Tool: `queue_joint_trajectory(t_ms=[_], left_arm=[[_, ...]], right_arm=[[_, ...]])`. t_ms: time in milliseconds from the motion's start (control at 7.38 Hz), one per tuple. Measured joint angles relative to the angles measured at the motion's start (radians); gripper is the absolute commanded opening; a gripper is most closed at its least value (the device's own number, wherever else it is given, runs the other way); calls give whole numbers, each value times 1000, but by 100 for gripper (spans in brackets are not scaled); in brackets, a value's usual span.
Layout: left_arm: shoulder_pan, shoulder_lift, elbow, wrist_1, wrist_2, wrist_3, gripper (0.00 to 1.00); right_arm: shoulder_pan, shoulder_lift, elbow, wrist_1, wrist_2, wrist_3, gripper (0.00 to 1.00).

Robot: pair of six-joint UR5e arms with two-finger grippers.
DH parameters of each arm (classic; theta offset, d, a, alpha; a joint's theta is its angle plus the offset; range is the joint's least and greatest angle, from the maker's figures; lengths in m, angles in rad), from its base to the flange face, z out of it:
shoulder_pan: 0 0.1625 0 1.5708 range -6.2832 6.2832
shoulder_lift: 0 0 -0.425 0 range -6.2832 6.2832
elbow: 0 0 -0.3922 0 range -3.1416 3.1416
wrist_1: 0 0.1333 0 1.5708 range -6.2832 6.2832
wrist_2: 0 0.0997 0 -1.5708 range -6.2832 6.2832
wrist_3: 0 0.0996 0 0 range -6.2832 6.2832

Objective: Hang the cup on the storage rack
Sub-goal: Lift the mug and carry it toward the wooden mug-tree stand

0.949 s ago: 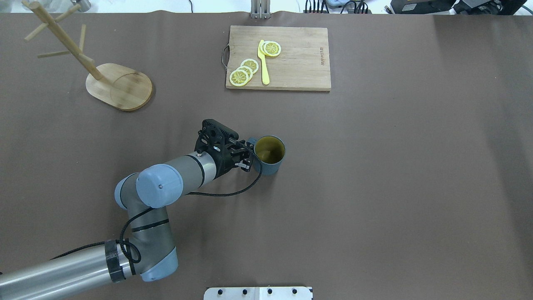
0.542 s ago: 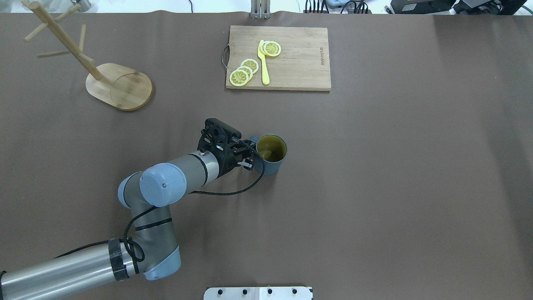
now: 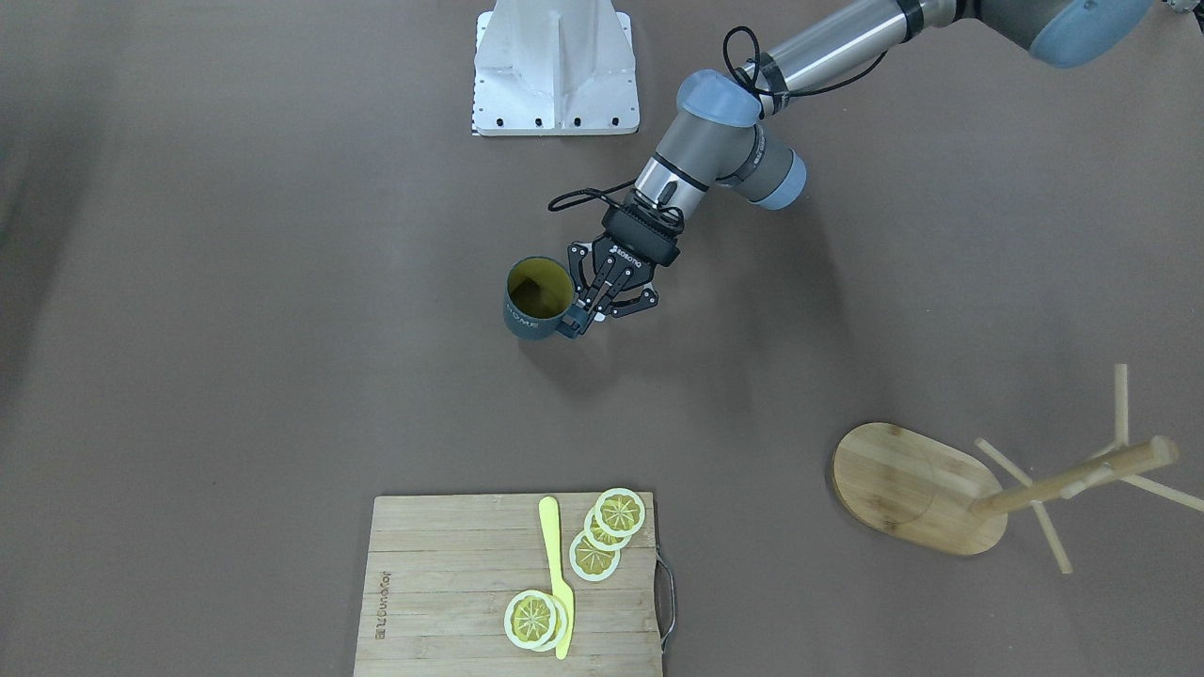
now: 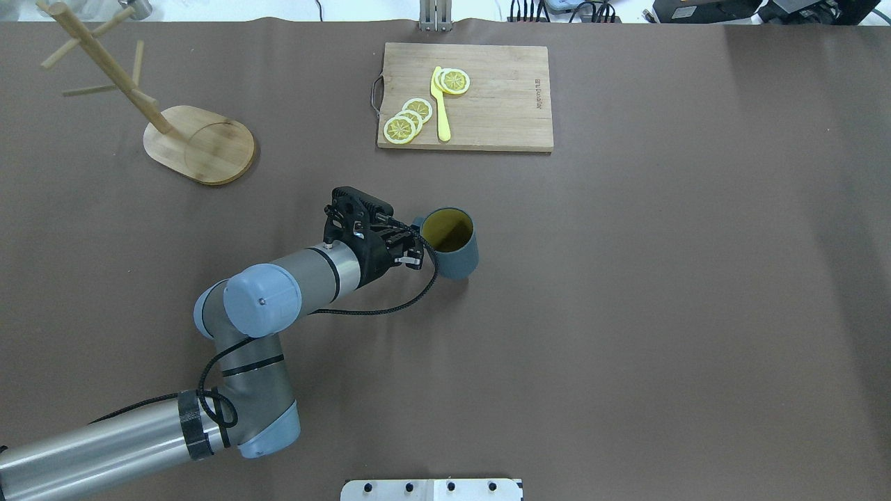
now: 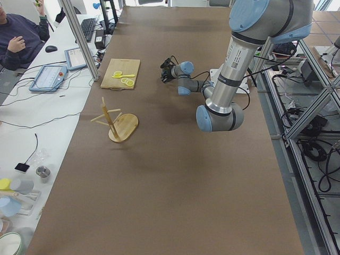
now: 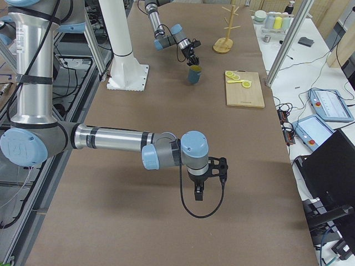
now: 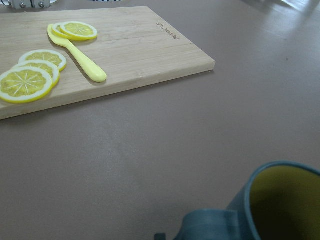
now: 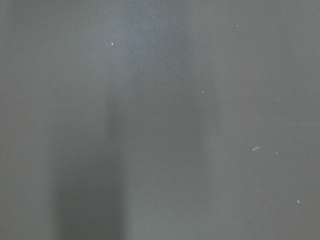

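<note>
The dark teal cup (image 4: 452, 256) with a yellow inside is near the table's middle, tilted, with its handle toward my left gripper (image 4: 416, 245). The left gripper is shut on the handle and holds the cup slightly raised; this also shows in the front view, with the cup (image 3: 532, 326) and the gripper (image 3: 583, 320). The left wrist view shows the cup's rim and handle (image 7: 272, 210) at the bottom right. The bamboo storage rack (image 4: 200, 144) stands at the far left, apart from the cup, with bare pegs. My right gripper (image 6: 199, 191) shows only in the right side view; it is empty, but I cannot tell whether it is open or closed.
A wooden cutting board (image 4: 501, 97) with lemon slices and a yellow knife (image 4: 440, 104) lies at the far middle of the table. The robot's white base plate (image 4: 431, 489) is at the near edge. An operator sits beyond the table in the left side view.
The left gripper has risen and drawn slightly back and to the left with the cup, which now tilts and sits higher in the overhead view. The rack and board have not moved.
</note>
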Motion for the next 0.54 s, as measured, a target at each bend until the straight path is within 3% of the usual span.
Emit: queue_joint_trajectory(t_ms=[271, 542], left_arm=[[-68, 12, -3, -31, -27, -94, 0], [-201, 42, -5, -67, -211, -269, 0]], right_arm=[[0, -2, 0, 0, -1, -4, 100], [0, -3, -6, 2, -1, -6, 100]])
